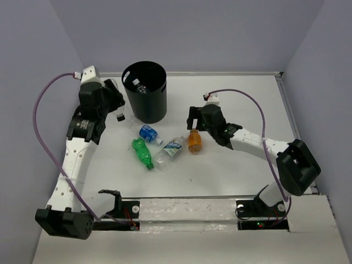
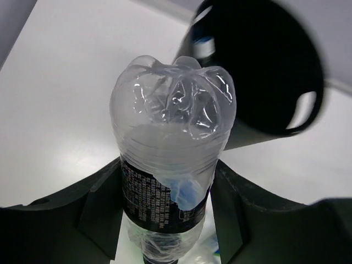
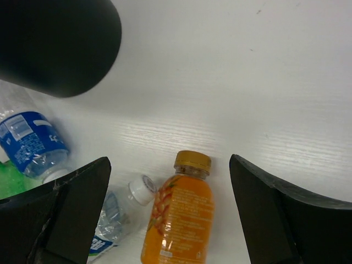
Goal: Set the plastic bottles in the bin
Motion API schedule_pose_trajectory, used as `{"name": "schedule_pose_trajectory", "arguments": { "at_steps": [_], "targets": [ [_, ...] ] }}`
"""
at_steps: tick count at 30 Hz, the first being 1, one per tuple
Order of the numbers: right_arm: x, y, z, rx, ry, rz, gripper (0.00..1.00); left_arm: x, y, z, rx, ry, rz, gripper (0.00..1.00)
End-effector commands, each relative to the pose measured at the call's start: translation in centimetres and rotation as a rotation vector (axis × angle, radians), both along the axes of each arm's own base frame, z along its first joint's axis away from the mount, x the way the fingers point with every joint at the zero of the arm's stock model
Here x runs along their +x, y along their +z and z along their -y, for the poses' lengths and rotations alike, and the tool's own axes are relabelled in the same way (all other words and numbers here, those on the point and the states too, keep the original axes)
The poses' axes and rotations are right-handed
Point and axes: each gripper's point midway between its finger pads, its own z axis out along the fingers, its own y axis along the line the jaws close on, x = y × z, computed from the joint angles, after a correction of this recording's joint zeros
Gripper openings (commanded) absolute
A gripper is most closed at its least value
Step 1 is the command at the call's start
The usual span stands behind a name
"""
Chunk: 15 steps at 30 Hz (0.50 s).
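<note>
The clear bottle (image 2: 170,165) is thin, crinkly plastic, probably light and easily buckled. My left fingers (image 2: 66,220) clamp its dark-labelled waist, just beside the black bin (image 2: 264,71). My right fingers (image 3: 66,214) stand wide and empty over the stubby orange bottle (image 3: 179,220), which lies on the smooth white desk (image 3: 247,82) in front of the bin.

Left gripper (image 1: 118,109), just beside the bin (image 1: 146,105) near the table's (image 1: 231,176) far edge, appears to clamp a clear bottle (image 1: 121,116). Right gripper (image 1: 193,127) hangs w/ jaws apart over the orange bottle (image 1: 194,142). Blue-label bottle (image 1: 148,133), green bottle (image 1: 142,152) & white-label bottle (image 1: 169,152) lie mid-table.
</note>
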Motion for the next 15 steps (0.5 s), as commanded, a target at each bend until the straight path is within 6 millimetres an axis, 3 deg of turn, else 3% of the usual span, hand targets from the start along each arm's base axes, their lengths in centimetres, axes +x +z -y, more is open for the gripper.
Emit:
{"name": "schedule_pose_trajectory", "arguments": {
  "at_steps": [1,2,4,5,8,13,14,15],
  "targets": [
    [-0.8,-1.7,1.0,-0.045,-0.024,-0.033,0.93,1.4,10.0,5.0,-0.143,-0.183,0.275,0.47],
    [-1.5,-2.8,0.8,-0.05,0.008,-0.063,0.93,2.2,12.9,6.1,-0.153,-0.212,0.345,0.47],
    [-2.2,-4.0,0.9,-0.071,0.033,-0.1,0.93,3.1,15.3,6.8,-0.151,-0.218,0.405,0.47],
    [-2.6,-4.5,0.7,-0.069,0.052,-0.114,0.93,3.5,17.9,6.9,-0.149,-0.219,0.462,0.47],
    [-3.5,-5.8,0.9,-0.099,0.078,-0.164,0.93,6.9,20.3,7.2,-0.125,-0.191,0.541,0.48],
    [-3.7,-6.3,0.5,-0.105,0.097,-0.2,0.85,11.8,20.7,7.0,-0.08,-0.133,0.587,0.48],
    [-3.7,-6.6,0.5,-0.11,0.097,-0.206,0.84,11.7,21.1,7.0,-0.073,-0.133,0.594,0.48],
    [-3.7,-6.8,0.6,-0.12,0.097,-0.213,0.83,13.1,20.2,7.1,-0.052,-0.119,0.584,0.48]
  ]
}}
